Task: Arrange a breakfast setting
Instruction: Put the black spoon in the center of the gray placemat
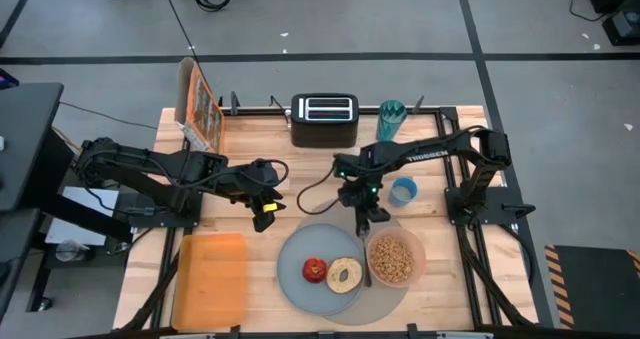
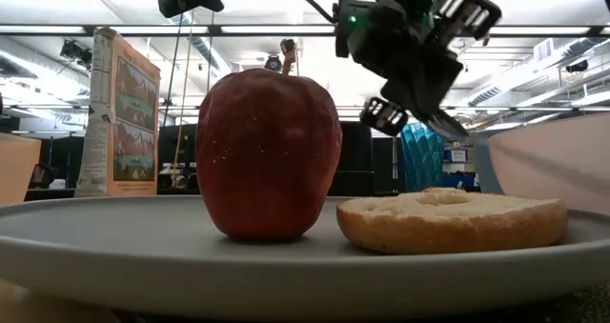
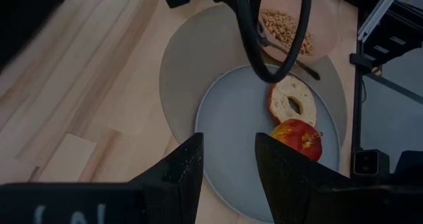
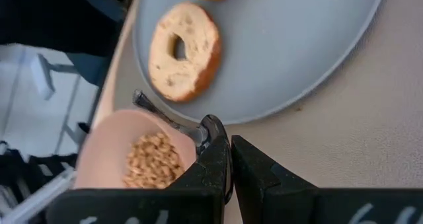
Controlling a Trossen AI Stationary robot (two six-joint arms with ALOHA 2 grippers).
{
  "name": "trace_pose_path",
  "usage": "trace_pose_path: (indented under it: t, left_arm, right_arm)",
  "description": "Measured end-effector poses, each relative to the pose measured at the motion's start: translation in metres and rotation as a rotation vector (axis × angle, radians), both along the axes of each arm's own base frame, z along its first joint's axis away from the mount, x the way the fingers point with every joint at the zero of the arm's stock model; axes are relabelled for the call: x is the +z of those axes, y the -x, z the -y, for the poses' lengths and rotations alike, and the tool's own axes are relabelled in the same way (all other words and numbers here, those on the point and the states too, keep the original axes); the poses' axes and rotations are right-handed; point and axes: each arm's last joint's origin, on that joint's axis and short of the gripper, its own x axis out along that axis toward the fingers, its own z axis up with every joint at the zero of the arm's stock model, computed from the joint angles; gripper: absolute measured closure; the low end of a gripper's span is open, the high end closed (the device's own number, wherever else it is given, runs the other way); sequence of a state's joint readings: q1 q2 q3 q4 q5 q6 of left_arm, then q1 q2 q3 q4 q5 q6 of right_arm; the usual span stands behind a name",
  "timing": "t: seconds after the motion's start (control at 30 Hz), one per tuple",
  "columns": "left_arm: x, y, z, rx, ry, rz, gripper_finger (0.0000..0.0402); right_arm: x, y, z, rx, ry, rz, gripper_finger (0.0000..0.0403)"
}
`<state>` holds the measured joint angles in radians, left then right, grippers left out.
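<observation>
Breakfast setting, near complete: grey-blue plate (image 1: 300, 284) on round grey mat (image 1: 372, 305), bearing red apple (image 1: 315, 270) and tan bagel (image 1: 345, 275); pink bowl (image 1: 394, 258) of cereal just beside the plate. Right tool (image 1: 364, 220) pinches the metal spoon (image 4: 162, 115), its far end between plate and bowl. Blue cup (image 1: 403, 190) stands off the mat, probably left to place. Left tool (image 1: 268, 201) part-open, empty, over the worktop (image 1: 255, 139). Right arm lettered "TROSSEN".

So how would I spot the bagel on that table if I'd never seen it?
Find the large round grey mat at the table's front edge, between the two arms. On it lies a grey-blue plate holding two foods. The bagel is the flat tan ring with a hole, sitting between the red apple and the pink bowl of cereal.
</observation>
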<state>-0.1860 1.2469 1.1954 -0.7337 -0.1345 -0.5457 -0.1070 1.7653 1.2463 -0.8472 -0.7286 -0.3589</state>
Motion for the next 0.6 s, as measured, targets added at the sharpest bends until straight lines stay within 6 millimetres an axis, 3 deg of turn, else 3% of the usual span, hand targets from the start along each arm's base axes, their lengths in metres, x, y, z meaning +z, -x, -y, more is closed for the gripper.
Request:
trace_pose_path:
  t: [0.43, 0.6]
  left_arm:
    - [0.000, 0.000, 0.000, 0.013, 0.013, 0.000, 0.0258]
    - [0.000, 0.000, 0.000, 0.013, 0.013, 0.000, 0.0258]
  right_arm:
    - [-0.016, 0.004, 0.001, 0.057, 0.110, 0.054, 0.0374]
    - [-0.017, 0.004, 0.002, 0.037, 0.161, 0.038, 0.0352]
